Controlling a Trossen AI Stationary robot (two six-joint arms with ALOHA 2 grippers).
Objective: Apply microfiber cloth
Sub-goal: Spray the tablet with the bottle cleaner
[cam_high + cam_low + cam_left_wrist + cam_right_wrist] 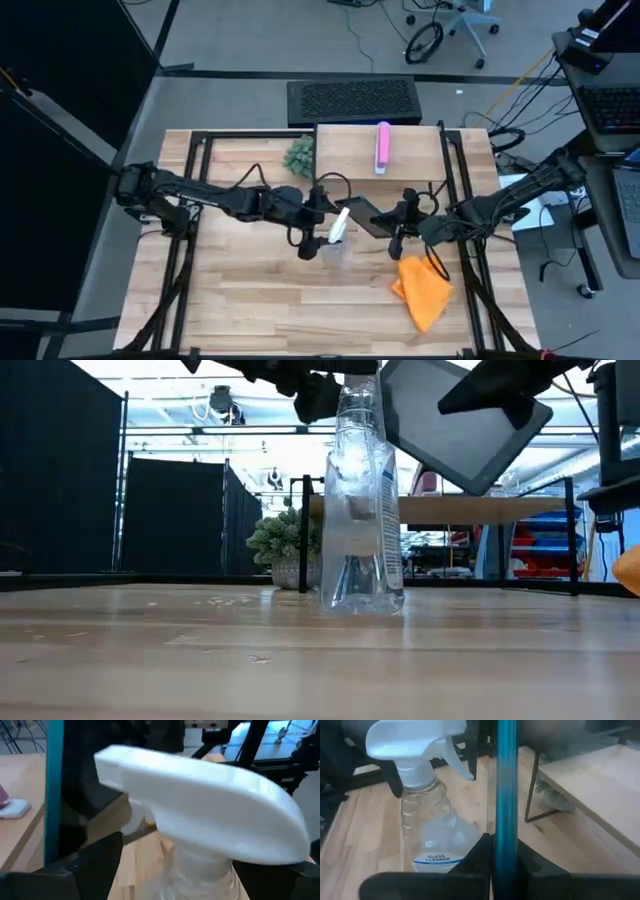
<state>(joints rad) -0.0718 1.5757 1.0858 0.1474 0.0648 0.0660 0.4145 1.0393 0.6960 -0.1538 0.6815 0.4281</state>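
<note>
The orange microfiber cloth (422, 290) lies crumpled on the table near the front right, and no gripper touches it. A clear spray bottle (362, 510) with a white spray head (200, 805) stands upright on its base at the table's middle. My left gripper (328, 236) is open, with one finger on each side of the bottle's neck (200, 875) under the spray head. My right gripper (396, 228) is shut on a dark grey tablet (455, 430), held above the table just right of the bottle. My left gripper may touch the bottle's neck, but I cannot tell. My right gripper pinches the tablet between its two fingers at its right-hand edge (506, 845), coming level from the table's right. The tablet is lifted clear of the table and tilted, its edge (506, 790) running away from the fingers.
A raised wooden shelf (350, 160) at the table's back holds a pink object (382, 148). A small potted plant (298, 155) stands left of it. Black frame rails (455, 170) run along the table's sides. Bare wood lies at the front left.
</note>
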